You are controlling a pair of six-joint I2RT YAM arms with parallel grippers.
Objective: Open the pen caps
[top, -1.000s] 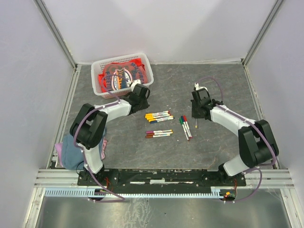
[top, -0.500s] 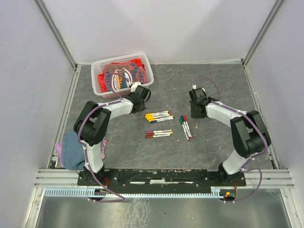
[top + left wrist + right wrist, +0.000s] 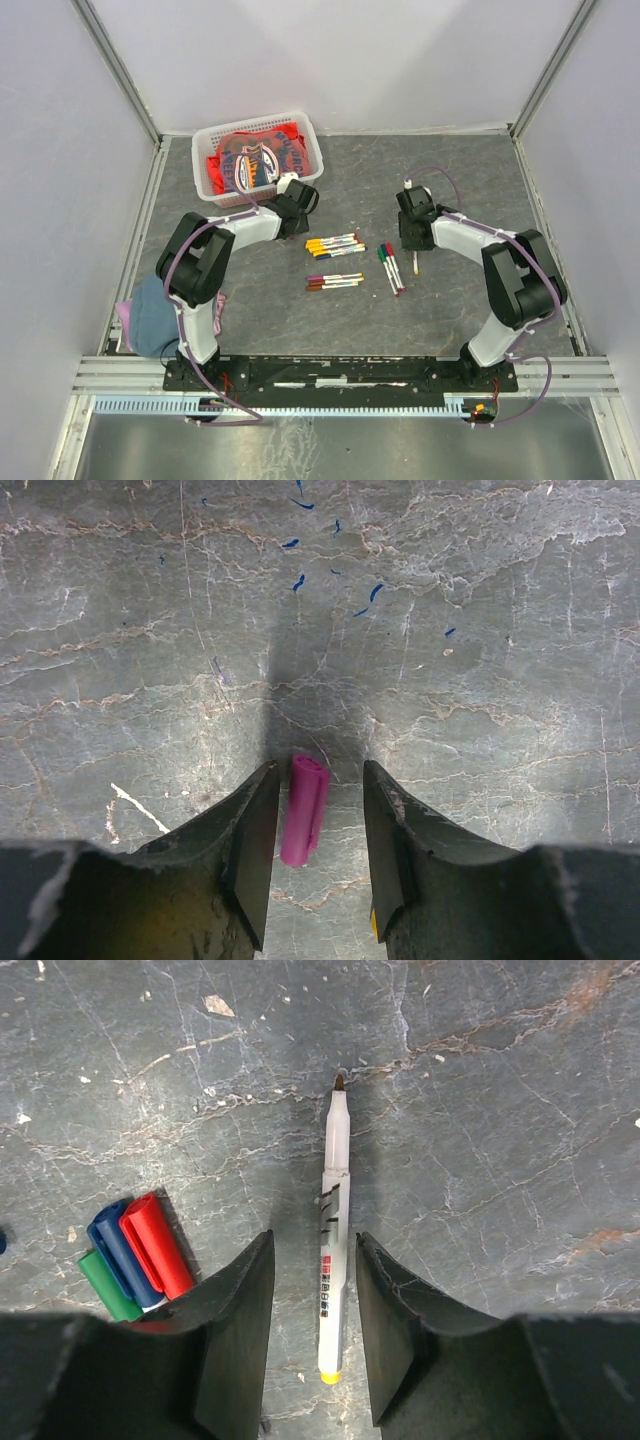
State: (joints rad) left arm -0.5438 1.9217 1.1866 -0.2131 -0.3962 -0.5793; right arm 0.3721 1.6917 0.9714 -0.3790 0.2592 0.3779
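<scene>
Pen caps (image 3: pixel 125 1255) mostly look still on, so the job reads as barely begun: one pen open, the rest left. Grey stone-look bench (image 3: pixel 470 180) carries everything. White basket (image 3: pixel 255 120) at its far left corner holds a red cloth (image 3: pixel 222 165), not part of this. Mid-bench sit three clusters of pens: yellow-orange cluster (image 3: pixel 335 245), purple-red cluster (image 3: pixel 335 282) just nearer the arms, green-blue-red cluster (image 3: pixel 392 268) to their right, all appearing capped as far as the top view resolves. Right wrist view shows that last cluster's ends: red, blue and green caps side by side, the blue one seated on a white barrel. Just right of that cluster lies the uncapped pen (image 3: pixel 335 1240), dark tip bare and pointing away, flat on the bench. It sits between the fingers of the right tool (image 3: pixel 312 1250), which stands open with a gap on each side, gripping nothing. Left tool (image 3: pixel 318 780), over near the basket and close beside the yellow-orange pens, is open too. Pink cap (image 3: pixel 305 810) lies loose on the bench between its jaws, close to the finger on the view's left, clear of the other. Cannot tell whether that cap came off this pen. Left to do, by my read: every clustered pen.
</scene>
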